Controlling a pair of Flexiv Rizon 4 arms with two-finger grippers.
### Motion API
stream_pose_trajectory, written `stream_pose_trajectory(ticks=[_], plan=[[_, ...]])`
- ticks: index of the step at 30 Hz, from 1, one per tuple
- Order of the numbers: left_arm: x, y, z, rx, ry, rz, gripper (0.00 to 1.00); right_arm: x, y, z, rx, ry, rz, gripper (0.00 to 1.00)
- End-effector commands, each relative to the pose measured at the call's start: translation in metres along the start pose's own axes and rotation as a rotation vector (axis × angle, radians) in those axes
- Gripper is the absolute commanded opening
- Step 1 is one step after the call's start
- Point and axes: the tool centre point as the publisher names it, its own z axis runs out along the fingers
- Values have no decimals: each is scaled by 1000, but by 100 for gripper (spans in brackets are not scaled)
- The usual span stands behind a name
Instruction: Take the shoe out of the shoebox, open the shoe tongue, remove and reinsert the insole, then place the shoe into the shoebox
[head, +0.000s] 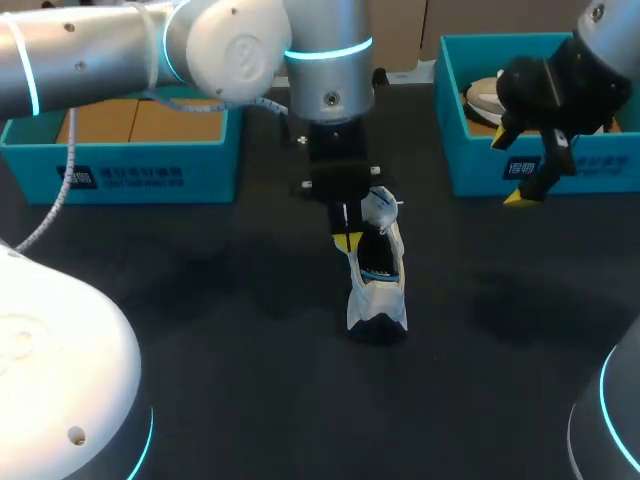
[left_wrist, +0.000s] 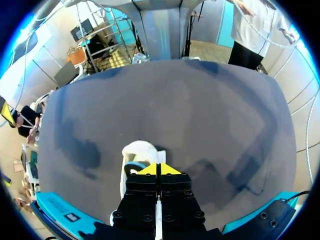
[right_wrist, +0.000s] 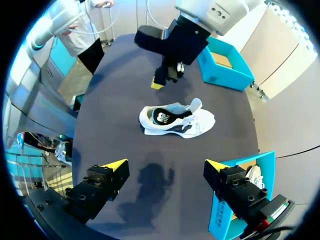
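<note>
Sneaker (head: 377, 275) sits midway between the table's (head: 200, 300) side edges — light and soft-walled, I'd judge, best pinched at the stiffer heel collar — left gripper (head: 347, 241) closed on nothing close over it, right gripper (right_wrist: 165, 165) spread open, well apart.

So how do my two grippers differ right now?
The left gripper has its yellow tips pressed together, while the right gripper stands wide open. The left gripper hangs close by the white shoe at the table's middle; the right gripper hangs off to the side, near the right shoebox, which holds another shoe. Neither appears to hold anything.
</note>
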Motion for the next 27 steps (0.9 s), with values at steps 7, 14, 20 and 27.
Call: stream_pose_trajectory(ticks=[7, 14, 20, 27], plan=[[-11, 18, 17, -133, -38, -19, 0, -1, 1, 1, 4, 2, 0, 100], [-20, 36, 26, -263, -67, -27, 0, -1, 1, 1, 4, 2, 0, 100], [-23, 49, 36, -345, -54, -42, 0, -1, 1, 1, 4, 2, 0, 100], [-27, 62, 53, -427, -44, -45, 0, -1, 1, 1, 4, 2, 0, 100]])
